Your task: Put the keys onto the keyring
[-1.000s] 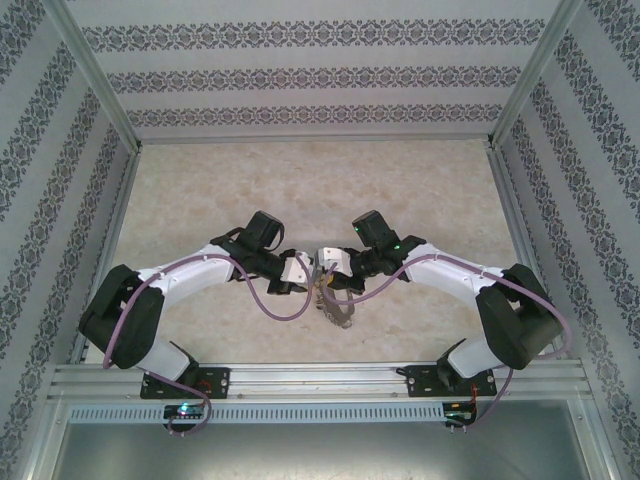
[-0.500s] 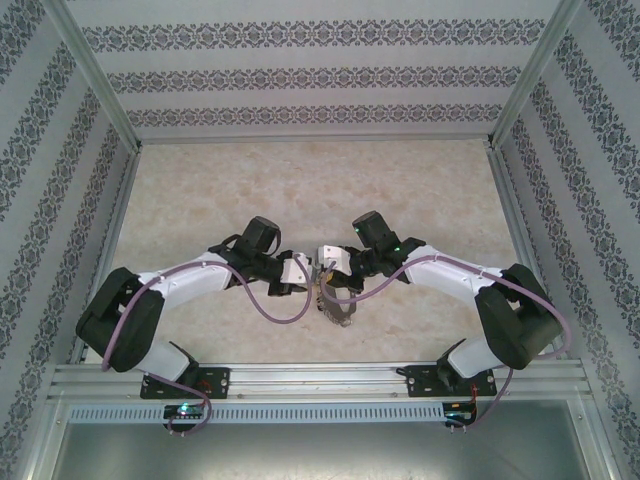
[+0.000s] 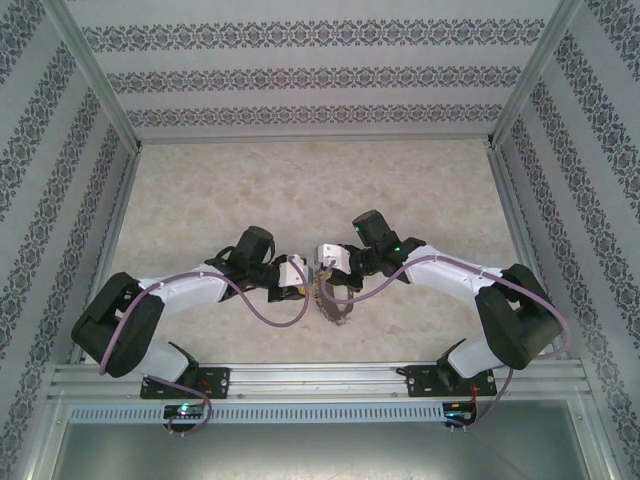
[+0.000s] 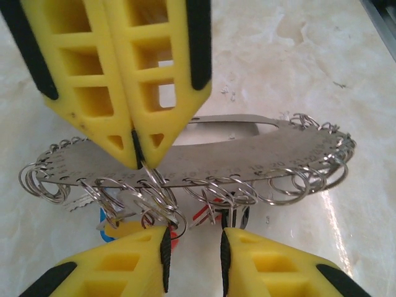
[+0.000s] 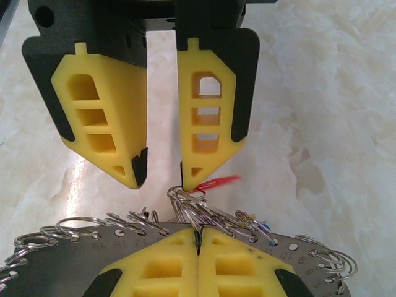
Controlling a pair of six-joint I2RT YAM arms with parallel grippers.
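The keyring (image 4: 247,162) is a curved silvery metal plate with numbered holes, hung with several wire rings. My right gripper (image 5: 198,238) is shut on a wire ring at the plate's edge and holds it just above the marble table; its fingertips (image 4: 139,162) also come down from the top of the left wrist view. Keys hang under the rings, with a red tag (image 5: 216,182), a yellow tag (image 4: 124,229) and a bit of blue. My left gripper (image 4: 193,244) faces the plate, open, its left pad beside a bunch of rings (image 4: 158,207). From above, both grippers meet over the keyring (image 3: 330,305).
The marble tabletop (image 3: 300,190) lies open behind the grippers. Aluminium frame rails (image 3: 320,378) run along the near edge and sides, with patterned walls around. Purple cables (image 3: 270,310) loop off both arms near the keyring.
My left gripper has opened from shut, and the left arm has drawn slightly back to the left. The right gripper has kept its hold on the wire ring.
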